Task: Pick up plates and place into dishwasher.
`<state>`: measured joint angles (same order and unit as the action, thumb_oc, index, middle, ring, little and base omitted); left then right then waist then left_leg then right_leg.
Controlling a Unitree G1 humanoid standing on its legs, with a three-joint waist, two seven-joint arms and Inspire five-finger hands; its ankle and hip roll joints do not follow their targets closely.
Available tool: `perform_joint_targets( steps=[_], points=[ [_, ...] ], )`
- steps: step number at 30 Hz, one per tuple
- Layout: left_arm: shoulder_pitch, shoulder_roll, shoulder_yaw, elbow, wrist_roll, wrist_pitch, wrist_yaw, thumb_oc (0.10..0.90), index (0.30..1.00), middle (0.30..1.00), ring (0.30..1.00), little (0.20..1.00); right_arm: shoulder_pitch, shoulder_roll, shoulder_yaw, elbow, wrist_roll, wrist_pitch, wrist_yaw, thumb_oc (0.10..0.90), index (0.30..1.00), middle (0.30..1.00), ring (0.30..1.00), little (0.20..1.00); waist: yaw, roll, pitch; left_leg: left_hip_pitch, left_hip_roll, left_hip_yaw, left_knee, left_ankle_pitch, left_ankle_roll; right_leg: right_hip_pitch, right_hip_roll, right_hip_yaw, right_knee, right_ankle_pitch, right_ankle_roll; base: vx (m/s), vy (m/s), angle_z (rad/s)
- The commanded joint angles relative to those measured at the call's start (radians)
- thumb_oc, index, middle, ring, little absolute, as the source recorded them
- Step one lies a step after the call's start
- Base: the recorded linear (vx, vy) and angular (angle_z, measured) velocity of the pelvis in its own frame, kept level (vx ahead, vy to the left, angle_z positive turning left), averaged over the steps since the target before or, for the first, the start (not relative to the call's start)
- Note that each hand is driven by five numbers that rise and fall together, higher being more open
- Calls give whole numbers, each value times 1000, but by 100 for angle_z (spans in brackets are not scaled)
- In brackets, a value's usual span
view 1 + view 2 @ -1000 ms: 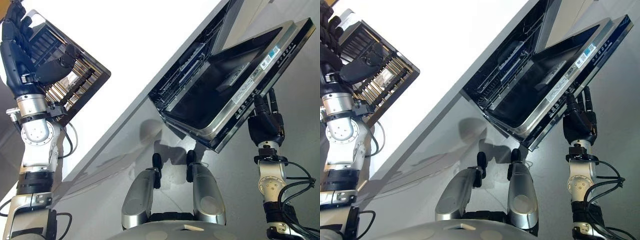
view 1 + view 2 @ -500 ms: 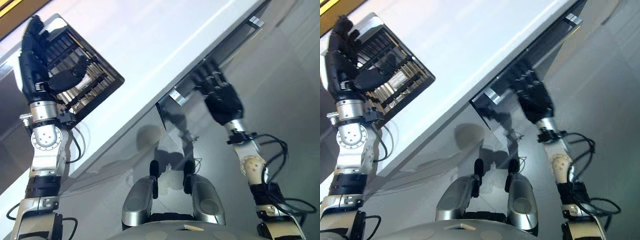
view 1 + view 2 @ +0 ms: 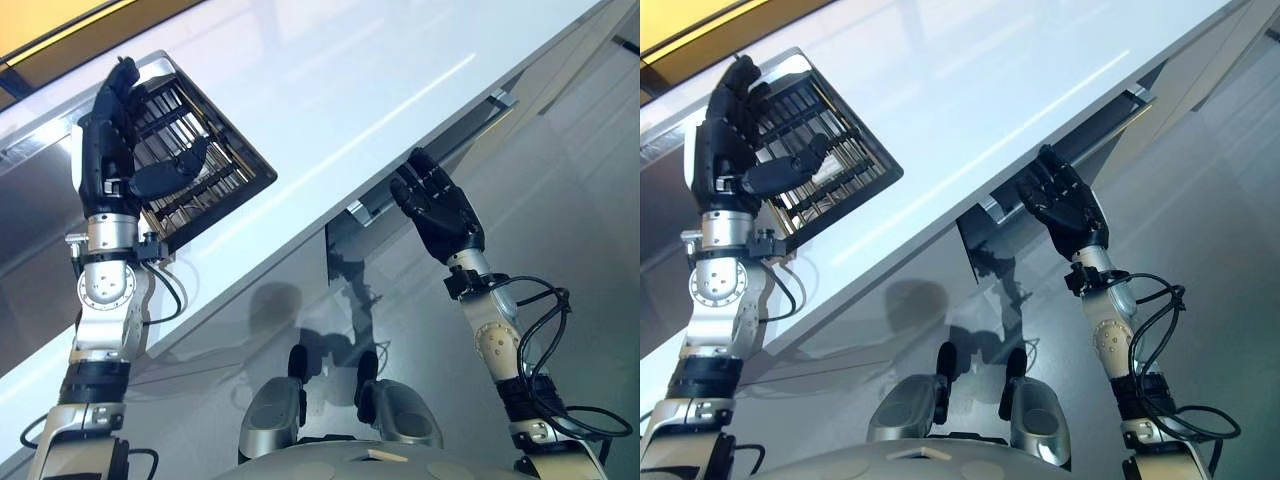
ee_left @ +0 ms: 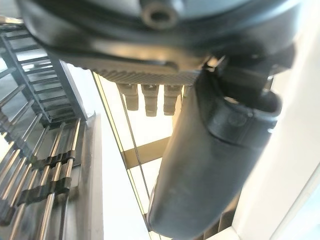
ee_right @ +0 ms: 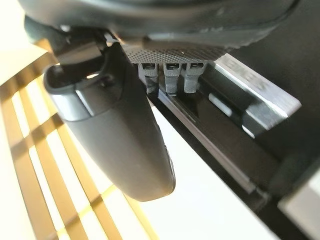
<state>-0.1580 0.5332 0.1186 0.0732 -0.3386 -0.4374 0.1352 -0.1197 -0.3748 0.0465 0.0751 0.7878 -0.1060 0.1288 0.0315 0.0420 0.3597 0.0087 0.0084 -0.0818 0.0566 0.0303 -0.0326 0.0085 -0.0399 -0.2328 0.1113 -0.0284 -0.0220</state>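
Note:
The dishwasher door (image 3: 400, 270) stands almost upright under the white counter (image 3: 330, 90), with a dark slit along its side edge and its silver top strip (image 3: 430, 165) close under the counter lip. My right hand (image 3: 437, 205) is open, fingers straight, right at that top strip (image 5: 260, 95); I cannot tell if it touches. My left hand (image 3: 110, 150) is open and raised over a black dish rack (image 3: 215, 170) of metal bars (image 4: 40, 165) on the counter. I see no plates.
A grey floor lies in front of the dishwasher. A yellow band (image 3: 60, 25) runs behind the counter at the far left. The counter's front edge runs diagonally across the view.
The camera has shifted. The dishwasher door swung from wide open up to almost shut, and my right hand rose with it. The left hand stayed over the rack.

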Motion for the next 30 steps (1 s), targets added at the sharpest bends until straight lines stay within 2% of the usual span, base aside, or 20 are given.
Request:
perform_joint_targets(
  steps=[1, 3, 8, 10, 14, 18, 20, 25, 30],
  points=[
    [28, 37, 37, -124, -64, -105, 5, 800, 900, 900, 900, 900, -79, -5, -101, -149, -190, -307, -130, 800, 900, 900, 900, 900, -10, -43, -131, 98, -100, 90, -91, -73, 102, 47, 9, 84, -23, -24, 90, -55, 79, 7],
    [42, 19, 50, -148, -82, -101, -8, 800, 900, 900, 900, 900, -45, -28, -156, -161, -235, -329, -195, 800, 900, 900, 900, 900, -28, -42, -144, 108, -98, 98, -107, -71, 101, 48, 15, 102, -32, -21, 93, -35, 54, 7],
    [59, -10, 81, -175, -129, -91, -62, 800, 900, 900, 900, 900, 16, -36, -252, -157, -249, -328, -261, 800, 900, 900, 900, 900, -62, -42, -161, 121, -94, 121, -122, -72, 97, 50, 25, 127, -43, -18, 96, -34, 40, -9],
    [53, -20, 84, -177, -152, -92, -90, 800, 900, 900, 900, 900, 39, -33, -290, -125, -249, -315, -287, 800, 900, 900, 900, 900, -80, -42, -168, 127, -93, 135, -126, -76, 95, 52, 29, 139, -47, -18, 97, -36, 46, -15],
    [10, -24, 58, -174, -178, -95, -96, 800, 900, 900, 900, 900, 71, -36, -318, -27, -336, -266, -368, 800, 900, 900, 900, 900, -106, -38, -183, 135, -91, 160, -137, -79, 94, 54, 34, 153, -60, -15, 101, -36, 37, -16],
    [-45, -31, 14, -175, -226, -118, -124, 800, 900, 900, 900, 900, 101, -30, -288, 110, -447, -175, -420, 800, 900, 900, 900, 900, -127, -32, -194, 140, -88, 182, -141, -85, 95, 53, 37, 161, -65, -14, 103, -31, 18, -15],
    [-70, -36, -2, -189, -249, -116, -146, 800, 900, 900, 900, 900, 115, -18, -265, 157, -434, -142, -414, 800, 900, 900, 900, 900, -136, -29, -196, 142, -87, 193, -141, -86, 96, 52, 38, 164, -64, -14, 104, -18, 5, -15],
    [-157, -57, -84, -223, -292, -95, -200, 800, 900, 900, 900, 900, 141, 24, -192, 327, -427, -107, -403, 800, 900, 900, 900, 900, -153, -27, -204, 148, -83, 208, -143, -94, 96, 52, 39, 172, -66, -13, 106, -5, -9, -6],
    [-229, -68, -150, -228, -291, -57, -193, 800, 900, 900, 900, 900, 155, 43, -123, 481, -417, -92, -386, 800, 900, 900, 900, 900, -162, -28, -213, 152, -81, 213, -144, -101, 94, 57, 42, 175, -76, -10, 106, 4, -35, -9]
  ],
)
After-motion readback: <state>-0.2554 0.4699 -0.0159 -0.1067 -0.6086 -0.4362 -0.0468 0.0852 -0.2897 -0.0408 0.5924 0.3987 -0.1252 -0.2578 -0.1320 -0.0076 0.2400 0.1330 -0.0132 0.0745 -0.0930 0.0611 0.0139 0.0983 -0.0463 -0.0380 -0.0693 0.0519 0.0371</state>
